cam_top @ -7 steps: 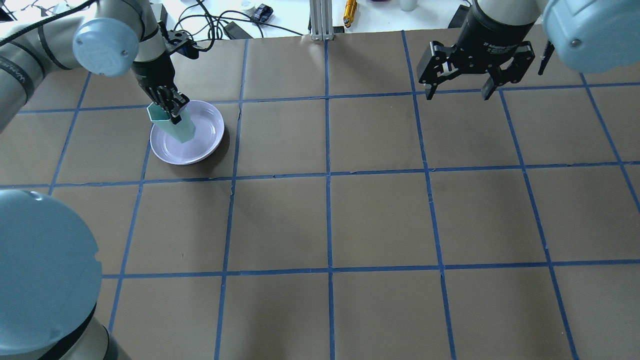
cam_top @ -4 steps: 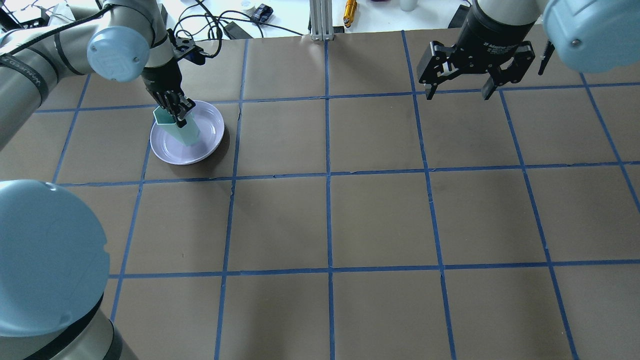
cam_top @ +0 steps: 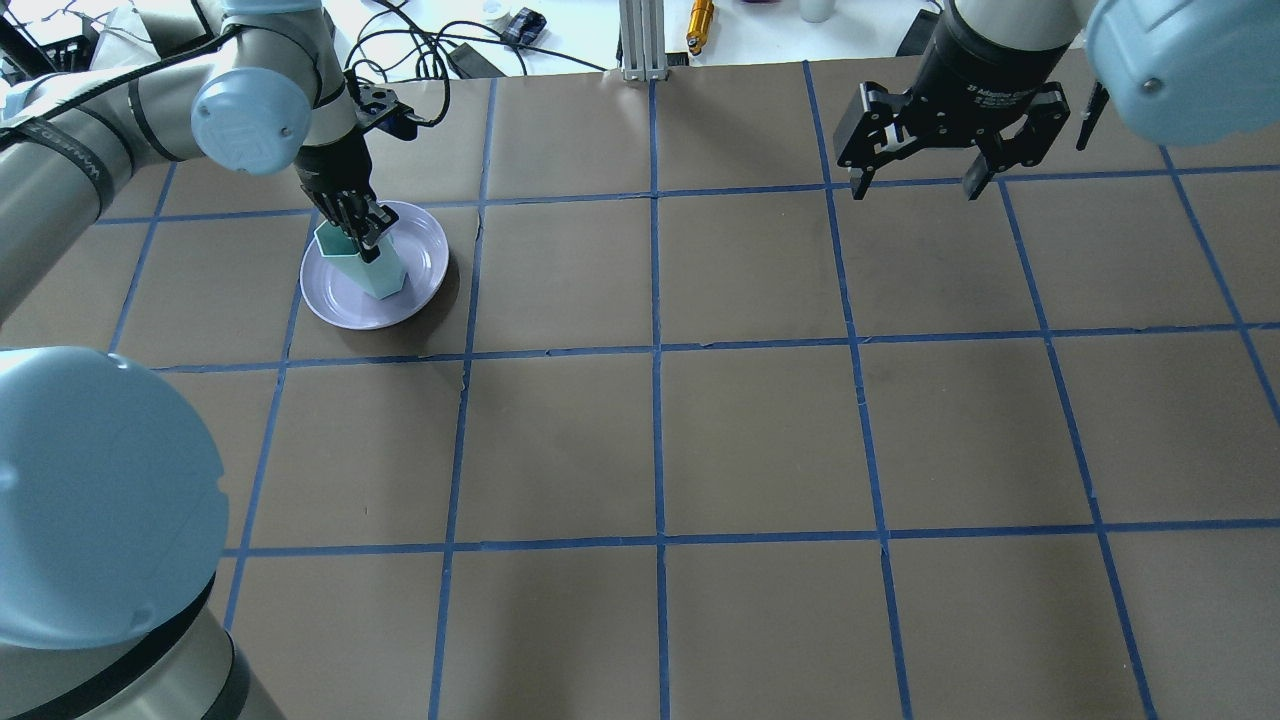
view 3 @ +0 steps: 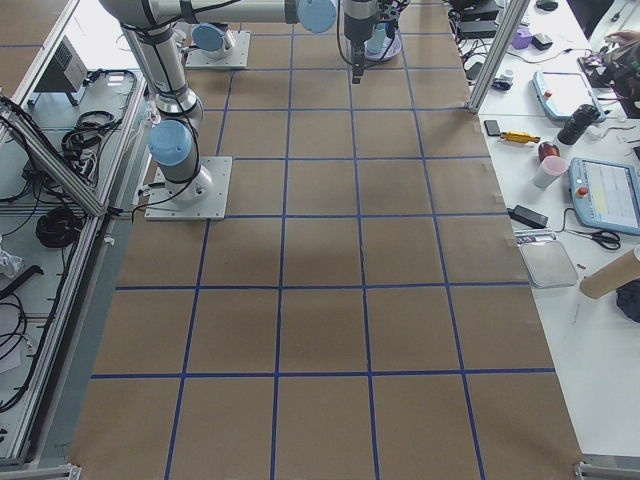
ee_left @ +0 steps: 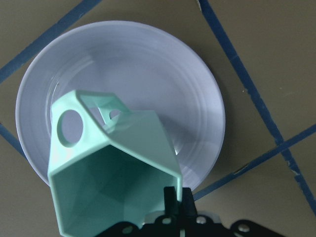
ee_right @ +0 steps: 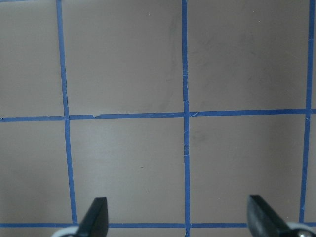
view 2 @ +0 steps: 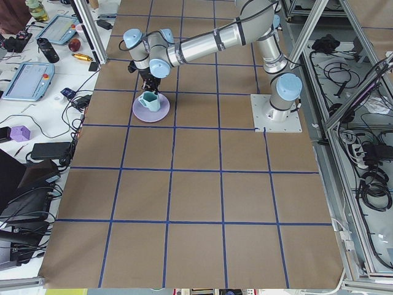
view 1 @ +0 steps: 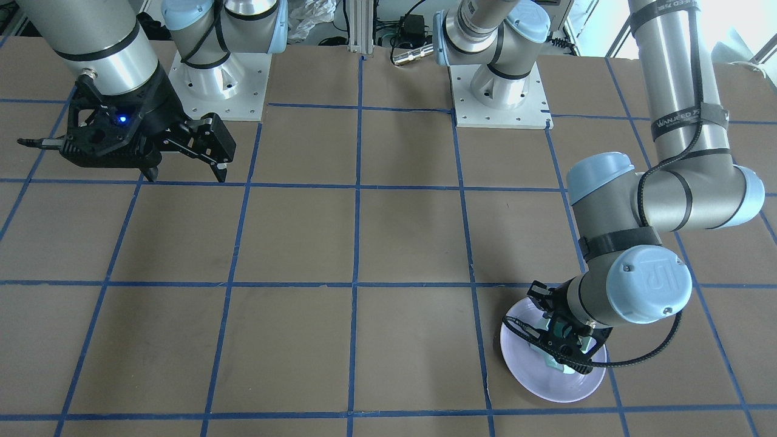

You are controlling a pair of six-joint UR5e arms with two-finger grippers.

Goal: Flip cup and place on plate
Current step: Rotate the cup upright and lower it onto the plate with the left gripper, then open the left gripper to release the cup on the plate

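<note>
1 cup (cam_top: 377, 268), 1 plate (cam_top: 426, 262), 2 arms, 2 pincers. Cup is mouth-up over the plate on the table (cam_top: 760, 430), in the far-left grid square in the overhead view. Its long axis, mouth to base, runs near vertical: rim on top, base down toward the plate's middle. Cannot tell if the base touches the plate or sits just above it. In the left wrist view the hexagonal opening faces the camera, and the handle with its round hole sticks out from the side wall roughly opposite the grip. The plate lies flat, rim up, and shows all round the cup.

Left pincer (cam_top: 366, 232) comes down from above and pinches 1 wall of the cup at the rim, 1 finger inside and 1 outside.

Right pincer (cam_top: 915, 190) is spread wide and holds nothing. It hangs over the table's far-right part, well apart from cup and plate. Its wrist view shows only both fingertips (ee_right: 96, 218) and blue tape lines on the brown table.
</note>
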